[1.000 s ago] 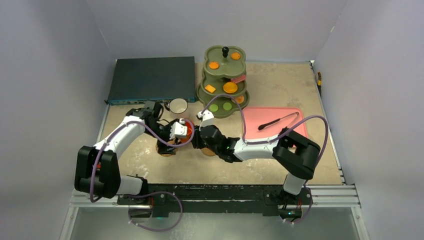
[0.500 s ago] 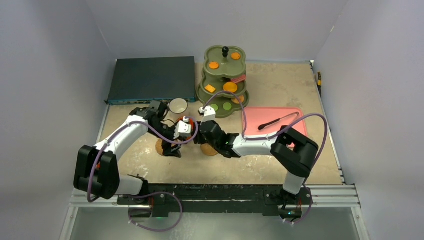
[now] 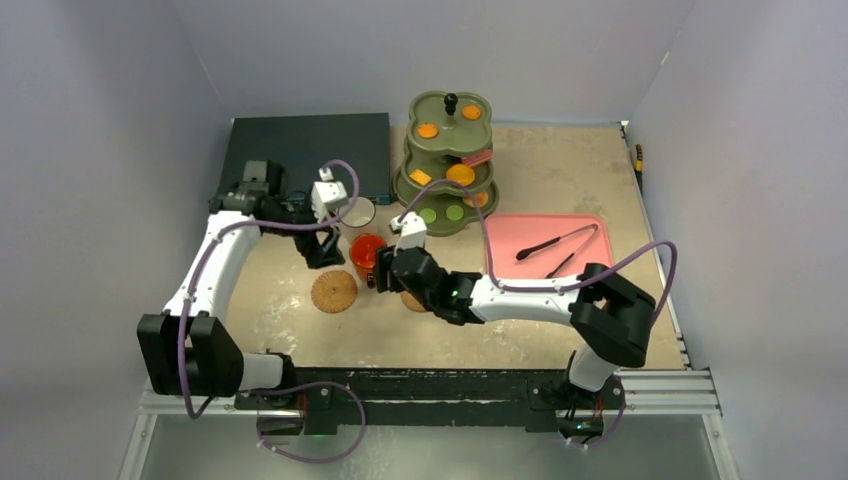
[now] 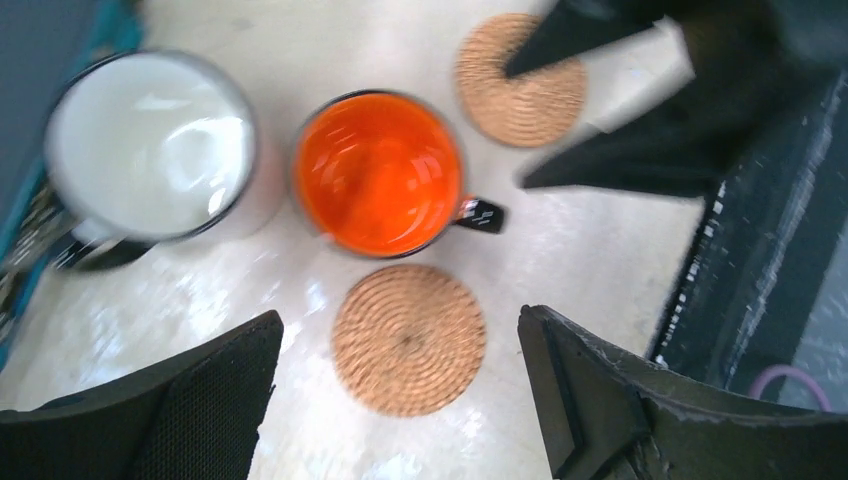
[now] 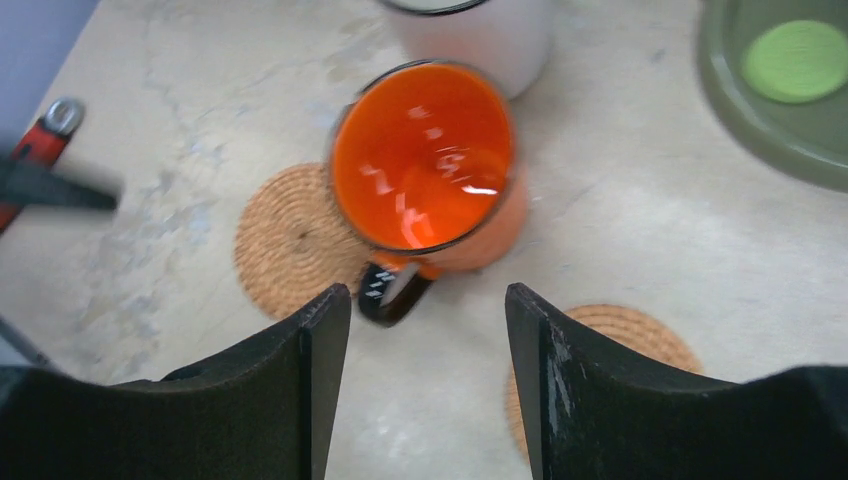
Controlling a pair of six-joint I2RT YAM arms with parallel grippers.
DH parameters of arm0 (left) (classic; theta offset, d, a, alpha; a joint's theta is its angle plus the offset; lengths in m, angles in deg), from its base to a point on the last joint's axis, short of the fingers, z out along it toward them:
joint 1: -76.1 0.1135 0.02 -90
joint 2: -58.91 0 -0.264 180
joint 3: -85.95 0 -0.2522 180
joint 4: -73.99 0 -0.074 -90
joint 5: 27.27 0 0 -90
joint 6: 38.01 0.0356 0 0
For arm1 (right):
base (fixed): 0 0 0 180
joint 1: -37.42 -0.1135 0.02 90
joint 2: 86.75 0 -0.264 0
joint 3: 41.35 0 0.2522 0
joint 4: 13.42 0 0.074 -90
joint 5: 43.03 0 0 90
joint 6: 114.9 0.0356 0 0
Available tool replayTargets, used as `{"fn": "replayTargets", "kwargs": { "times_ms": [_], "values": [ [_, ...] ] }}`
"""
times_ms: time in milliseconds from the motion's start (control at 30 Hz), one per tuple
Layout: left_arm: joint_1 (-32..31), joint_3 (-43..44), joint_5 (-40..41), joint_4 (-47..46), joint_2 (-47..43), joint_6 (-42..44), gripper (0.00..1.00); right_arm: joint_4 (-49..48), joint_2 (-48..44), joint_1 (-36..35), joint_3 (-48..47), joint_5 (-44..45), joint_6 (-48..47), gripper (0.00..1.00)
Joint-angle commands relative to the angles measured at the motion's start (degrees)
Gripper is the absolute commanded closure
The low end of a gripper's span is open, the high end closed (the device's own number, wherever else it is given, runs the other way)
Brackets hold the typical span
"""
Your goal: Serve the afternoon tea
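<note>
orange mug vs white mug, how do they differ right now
Colour: the orange mug is orange, the white mug white. Place: the orange mug stands between the coasters before the open right gripper; the white mug stands by the dark-blue box. Both upright, empty, on bare table.

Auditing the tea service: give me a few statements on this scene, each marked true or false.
1. The orange mug sits on one of the two coasters. False: it stands on the table between them.
2. The white mug stands beside the orange mug. True.
3. Black tongs lie on the pink tray. True.
4. The left tool grips the white mug. False: it is open and empty.
</note>
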Motion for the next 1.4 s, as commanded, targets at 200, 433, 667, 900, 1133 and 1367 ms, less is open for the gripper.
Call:
{"fn": "replayTargets", "kwargs": {
  "times_ms": [200,433,667,900,1133,1367],
  "values": [
    [10.3,11.1,10.3,-0.4,7.7,-16.1,0.11,13.7,8.5,-5.9,-13.4,4.3,-1.0,0.41],
    [12.1,9.7,15.4,-5.7,6.1,-21.6,0.11,15.8,13.1,-6.0,-17.6,5.3,-3.6,0.46],
    [12.4,9.0,15.9,-7.0,5.6,-23.3,0.10,15.8,16.1,-5.8,-19.5,6.6,-8.0,0.56],
    [12.5,8.4,15.7,-6.8,4.8,-22.5,0.10,14.1,14.4,-4.5,-18.0,8.1,-14.2,0.82],
    [12.5,5.7,16.2,-7.9,3.3,-21.6,0.10,12.2,9.9,-2.5,-14.1,5.7,-17.6,1.00],
    [12.5,5.6,16.1,-8.1,3.0,-21.3,0.10,9.5,1.3,-2.1,-8.3,2.7,-17.8,1.00]
  ]
}}
